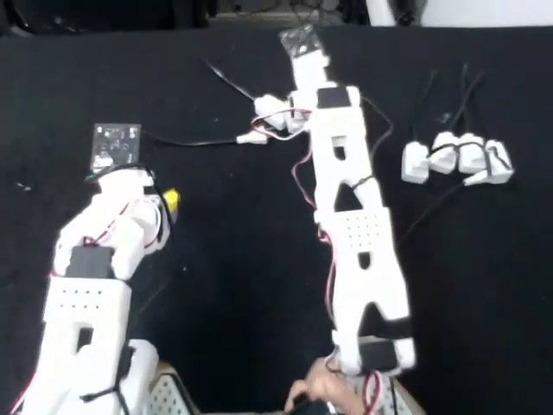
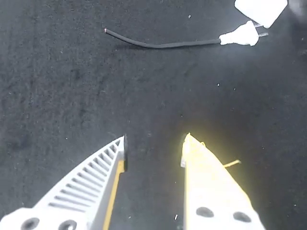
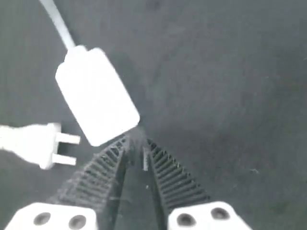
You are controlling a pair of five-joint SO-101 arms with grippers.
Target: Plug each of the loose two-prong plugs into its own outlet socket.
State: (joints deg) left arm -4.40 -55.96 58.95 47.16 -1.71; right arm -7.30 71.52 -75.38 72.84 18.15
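A loose white two-prong plug [image 1: 253, 136] on a short black cable [image 1: 186, 141] lies on the black table beside a white outlet socket block [image 1: 271, 107]. My right gripper [image 1: 281, 121] sits right at that block. In the right wrist view its fingers [image 3: 136, 143] are shut with nothing between them, tips touching the end of the socket block [image 3: 98, 96], and the plug [image 3: 36, 143] lies beside it with its prongs bare. My left gripper [image 2: 153, 146] stands open over bare table, well short of the plug [image 2: 242, 35], its cable [image 2: 158, 44] and the socket block [image 2: 261, 9].
A row of white socket blocks [image 1: 458, 157] with black cables lies at the right. Camera circuit boards sit on the two arms. A person's hand [image 1: 318, 393] rests at the right arm's base.
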